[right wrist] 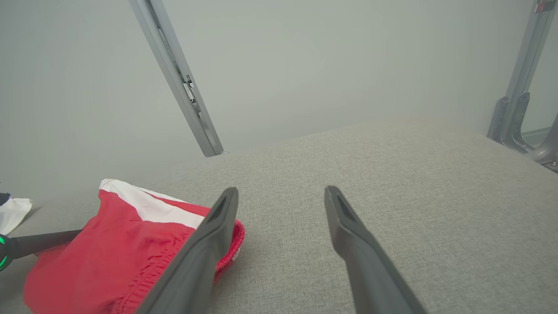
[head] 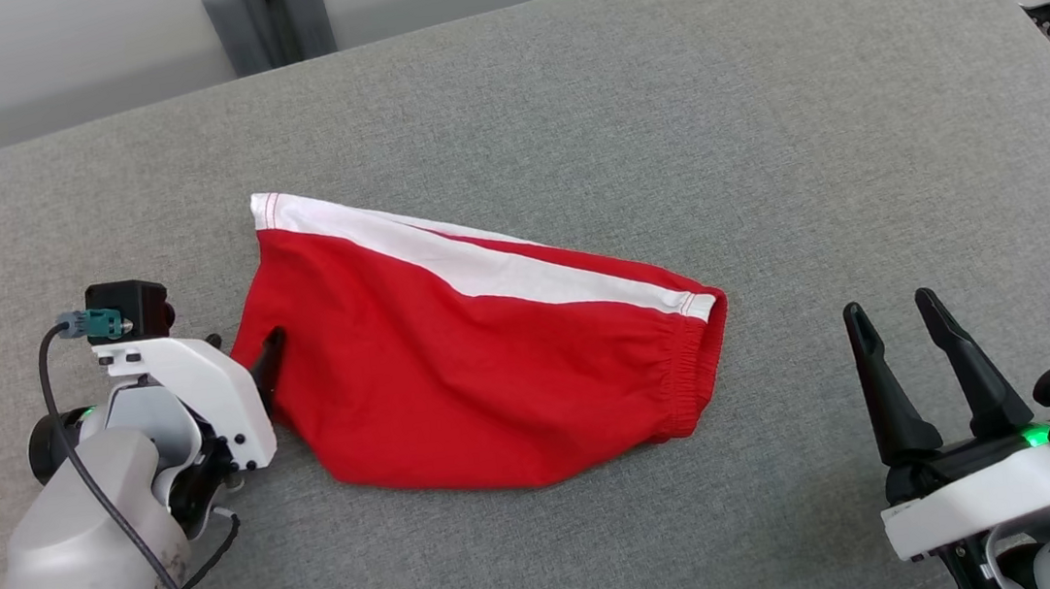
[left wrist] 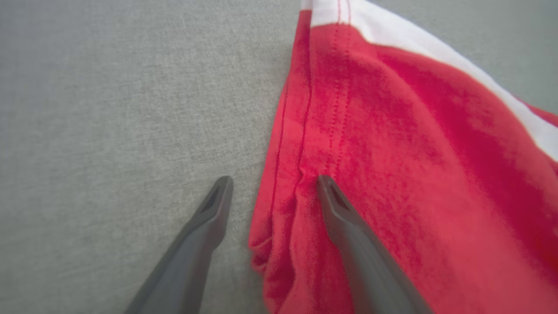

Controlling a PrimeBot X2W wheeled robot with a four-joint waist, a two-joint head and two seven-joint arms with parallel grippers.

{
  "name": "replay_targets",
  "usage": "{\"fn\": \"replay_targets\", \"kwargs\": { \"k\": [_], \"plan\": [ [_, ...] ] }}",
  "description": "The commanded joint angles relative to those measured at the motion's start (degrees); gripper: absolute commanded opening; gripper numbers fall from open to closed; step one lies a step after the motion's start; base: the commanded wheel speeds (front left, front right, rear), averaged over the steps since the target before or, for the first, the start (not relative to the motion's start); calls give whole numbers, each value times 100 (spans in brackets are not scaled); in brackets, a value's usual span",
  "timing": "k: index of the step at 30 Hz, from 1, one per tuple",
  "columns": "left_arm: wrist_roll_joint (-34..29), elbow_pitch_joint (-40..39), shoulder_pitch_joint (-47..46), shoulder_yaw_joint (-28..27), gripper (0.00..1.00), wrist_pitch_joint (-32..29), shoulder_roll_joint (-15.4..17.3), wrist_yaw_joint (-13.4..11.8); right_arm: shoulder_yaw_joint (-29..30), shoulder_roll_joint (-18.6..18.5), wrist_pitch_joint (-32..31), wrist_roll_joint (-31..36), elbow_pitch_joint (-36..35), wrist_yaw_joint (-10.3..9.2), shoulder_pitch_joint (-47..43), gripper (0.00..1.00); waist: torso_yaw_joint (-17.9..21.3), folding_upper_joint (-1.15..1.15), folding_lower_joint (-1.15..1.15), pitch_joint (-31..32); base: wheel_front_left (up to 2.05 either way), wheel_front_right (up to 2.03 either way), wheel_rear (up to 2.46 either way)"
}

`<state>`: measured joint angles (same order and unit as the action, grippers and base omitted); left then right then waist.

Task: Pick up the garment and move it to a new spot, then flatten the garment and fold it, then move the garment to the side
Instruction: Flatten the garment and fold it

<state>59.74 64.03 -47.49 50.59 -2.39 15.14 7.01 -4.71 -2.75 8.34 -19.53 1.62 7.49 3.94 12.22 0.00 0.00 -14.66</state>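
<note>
Low down, left end effector [left wrist: 273, 179] spread, straddling garment [head: 496, 385] edge

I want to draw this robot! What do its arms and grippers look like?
Each gripper has two long, dark, pointy fingers: left gripper, right gripper. Behind them sit white brackets carrying black camera boxes with teal plugs. A black cable loops along the rounded pale grey left forearm. Green lights glow at the wrists.
</note>
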Motion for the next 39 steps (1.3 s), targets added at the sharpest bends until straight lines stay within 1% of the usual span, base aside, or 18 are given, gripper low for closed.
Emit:
{"fn": "replay_targets", "kwargs": {
  "k": [1,3,4,5,6,7,8,12,15,21,23,24,27,29,31,34,39],
  "plan": [
    [64,-23,94,14,100,-147,-104,35,4,-29,30,-11,-20,1,-39,100,15,0,0,-1,0,0,0],
    [166,-122,133,0,100,-234,-144,52,-5,-29,43,-25,-16,1,-29,100,27,0,0,-3,0,0,0],
    [213,-177,146,-3,91,-275,-144,58,-11,-29,52,-35,-11,1,-21,100,33,0,0,-2,0,0,0],
    [245,-229,154,2,67,-312,-133,59,-19,-29,54,-40,-4,1,-11,100,38,0,0,-1,0,0,0],
    [261,-274,163,21,39,-334,-113,53,-28,-29,62,-45,-3,1,-7,100,42,0,0,2,0,0,0],
    [244,-317,165,55,17,-340,-86,55,-35,-29,67,-50,-14,1,-16,100,46,0,0,7,0,0,0],
    [211,-342,163,91,0,-342,-63,55,-35,-29,69,-52,-21,1,-26,100,49,0,0,12,0,0,0],
    [79,-362,169,221,0,-268,8,42,-27,-29,95,-61,7,1,-2,100,34,0,0,41,0,0,0],
    [25,-371,160,248,0,-123,29,43,22,-28,130,-59,41,1,-11,100,-49,0,0,94,0,0,0],
    [190,-523,335,51,0,390,-6,27,80,-29,152,-65,125,1,-11,100,-310,0,0,268,0,0,0],
    [262,-636,469,-50,0,625,39,-9,99,-29,161,-65,154,1,-14,100,-404,0,0,326,0,0,0],
    [262,-636,469,-50,0,625,39,-9,99,-29,161,-65,154,1,-14,100,-404,0,0,326,0,0,0],
    [338,-893,735,-190,0,971,123,-113,132,-29,164,-67,182,1,-24,100,-535,0,0,403,0,0,0],
    [422,-1136,970,-284,0,1156,170,-205,162,-30,153,-51,199,1,-40,100,-624,0,0,455,0,0,0],
    [482,-1420,1223,-350,0,1288,239,-357,198,-30,115,-16,212,1,-53,100,-710,0,0,497,0,0,0],
    [551,-1877,1626,-450,0,1440,345,-696,217,-29,31,34,266,1,-26,100,-825,0,0,563,0,0,0],
    [679,-2734,2345,-652,0,1602,407,-1305,139,-30,-251,103,354,1,39,100,-976,0,0,678,0,0,0]
  ]
}}
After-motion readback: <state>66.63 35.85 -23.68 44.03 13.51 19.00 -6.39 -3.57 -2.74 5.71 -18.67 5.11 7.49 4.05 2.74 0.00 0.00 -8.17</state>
